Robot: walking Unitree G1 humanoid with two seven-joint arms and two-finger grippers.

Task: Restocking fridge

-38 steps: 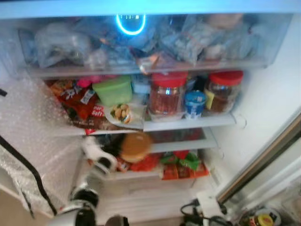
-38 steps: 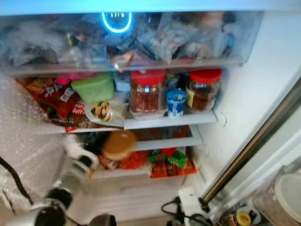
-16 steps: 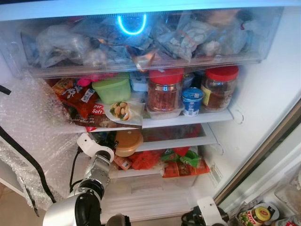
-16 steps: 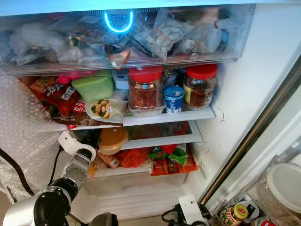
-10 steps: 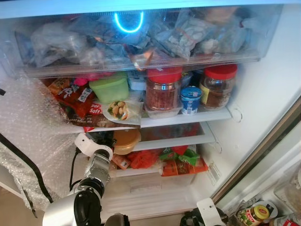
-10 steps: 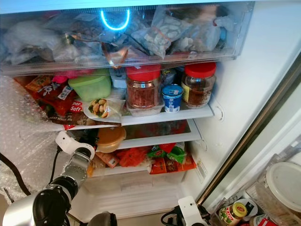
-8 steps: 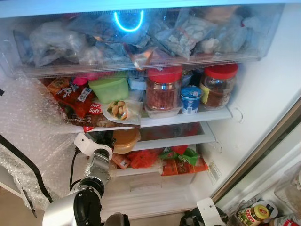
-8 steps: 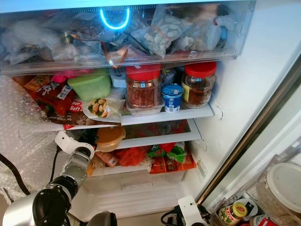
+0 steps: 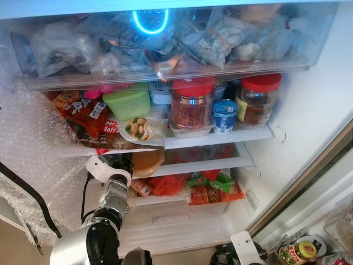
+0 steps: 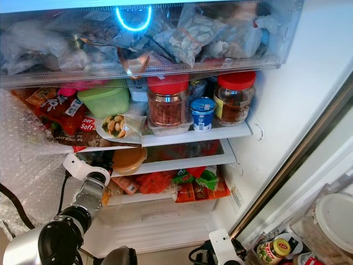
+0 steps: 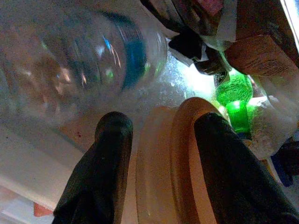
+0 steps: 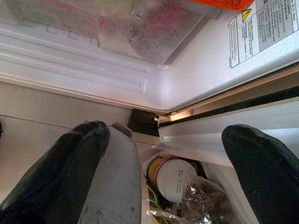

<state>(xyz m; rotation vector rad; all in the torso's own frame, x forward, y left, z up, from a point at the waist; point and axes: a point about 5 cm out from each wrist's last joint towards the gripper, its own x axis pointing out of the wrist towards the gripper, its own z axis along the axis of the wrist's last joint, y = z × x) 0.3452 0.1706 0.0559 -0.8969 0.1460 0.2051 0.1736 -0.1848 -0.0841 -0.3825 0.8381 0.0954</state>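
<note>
Since a moment ago my left gripper [image 11: 161, 154] has stayed reaching into the fridge [image 9: 309, 110], and the orange-lidded tub [image 9: 146, 163] sits where it was, at the left end of the middle shelf [image 9: 220, 164]. My jaws stand spread either side of the tub; whether the pads touch it I cannot tell. It lies flat, lid up. On the shelf above I count two red-lidded jars [image 9: 193, 105], one blue cup [image 9: 224, 116] and one green box [image 9: 130, 102]. My right gripper [image 12: 163, 177] hangs low by the fridge's foot, jaws wide apart and holding nothing.
</note>
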